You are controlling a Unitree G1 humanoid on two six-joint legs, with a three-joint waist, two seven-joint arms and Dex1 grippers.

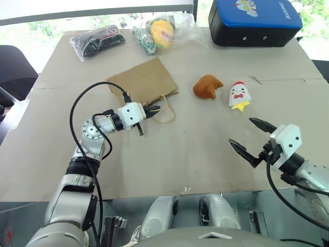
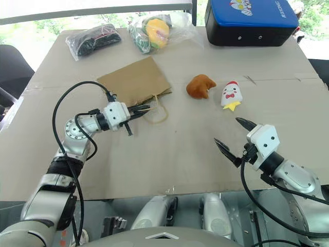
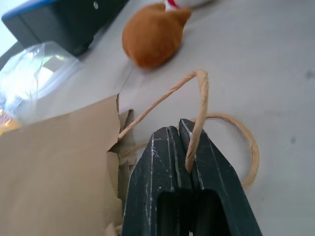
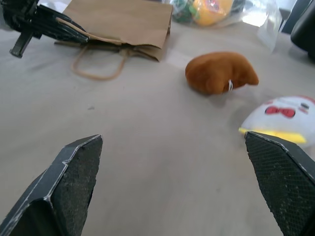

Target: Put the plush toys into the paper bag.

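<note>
The left gripper (image 3: 189, 162) is pinching one handle (image 3: 197, 105) of the flat paper bag (image 1: 145, 82). Both plush toys (image 1: 207, 86) (image 1: 239, 95) are lying outside, beyond the spread-open right gripper (image 1: 254, 139). Nothing is bagged yet.

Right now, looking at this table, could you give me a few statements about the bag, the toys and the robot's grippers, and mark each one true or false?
1. The left gripper is shut on a handle of the paper bag. True.
2. The orange-brown plush toy is inside the bag. False: it lies on the table, beside the bag.
3. The right gripper is open and holds nothing. True.
4. The white plush toy is in the right gripper. False: it lies on the table, apart from it.
5. The bag stands upright. False: it lies flat.
</note>
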